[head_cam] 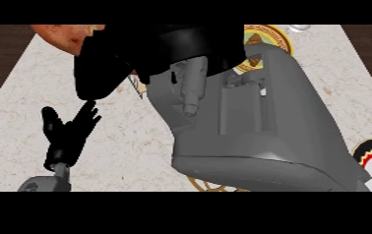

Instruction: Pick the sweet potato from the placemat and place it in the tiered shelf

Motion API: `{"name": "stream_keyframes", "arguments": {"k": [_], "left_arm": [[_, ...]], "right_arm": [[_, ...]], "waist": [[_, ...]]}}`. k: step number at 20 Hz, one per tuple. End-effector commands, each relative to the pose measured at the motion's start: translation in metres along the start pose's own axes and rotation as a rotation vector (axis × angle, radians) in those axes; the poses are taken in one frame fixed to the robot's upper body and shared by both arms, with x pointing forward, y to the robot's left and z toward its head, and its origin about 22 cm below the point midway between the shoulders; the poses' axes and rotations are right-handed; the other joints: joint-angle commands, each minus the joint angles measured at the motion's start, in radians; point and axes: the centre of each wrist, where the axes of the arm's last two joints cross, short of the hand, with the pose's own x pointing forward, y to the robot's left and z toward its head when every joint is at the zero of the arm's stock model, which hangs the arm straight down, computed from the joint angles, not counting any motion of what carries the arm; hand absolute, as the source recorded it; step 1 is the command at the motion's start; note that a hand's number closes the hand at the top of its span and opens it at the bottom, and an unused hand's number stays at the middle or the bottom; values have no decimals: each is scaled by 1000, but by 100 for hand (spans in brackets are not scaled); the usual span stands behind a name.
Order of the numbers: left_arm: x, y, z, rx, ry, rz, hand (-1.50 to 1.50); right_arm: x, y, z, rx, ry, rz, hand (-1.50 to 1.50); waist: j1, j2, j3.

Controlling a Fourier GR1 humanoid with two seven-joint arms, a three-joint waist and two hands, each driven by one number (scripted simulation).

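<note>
The sweet potato (59, 35), orange-brown, shows at the upper left, partly hidden behind my right hand (105, 68). That black hand is raised close to the view, and its fingers curl round the potato's right end. Its grey forearm (254, 125) fills the middle and right of the view. My left hand (69, 132) rests at the lower left, open with fingers up, apart from the potato. A gold patterned round mat (270, 35) peeks out at the upper right behind the forearm. I cannot make out the tiered shelf; the arm hides much of the counter.
The pale marble counter (29, 95) runs under everything, with dark strips at its top corners. A small white object (298, 28) sits at the top right. Another patterned round edge (363, 154) shows at the right, and gold scrollwork (207, 185) shows below the forearm.
</note>
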Motion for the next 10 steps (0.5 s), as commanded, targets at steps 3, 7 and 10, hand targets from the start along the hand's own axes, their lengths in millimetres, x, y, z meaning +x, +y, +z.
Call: {"name": "stream_keyframes", "arguments": {"k": [3,7,10], "left_arm": [[-3,17,-4,2,28,-5,0],[-6,0,-2,3,24,-8,0],[8,18,-2,2,21,-7,0]], "right_arm": [[-1,-17,-48,-25,89,30,150],[-24,-8,-69,24,82,52,150],[-27,-30,-84,58,85,68,150]], "waist": [[5,7,-3],[5,7,-3],[5,7,-3]]}}
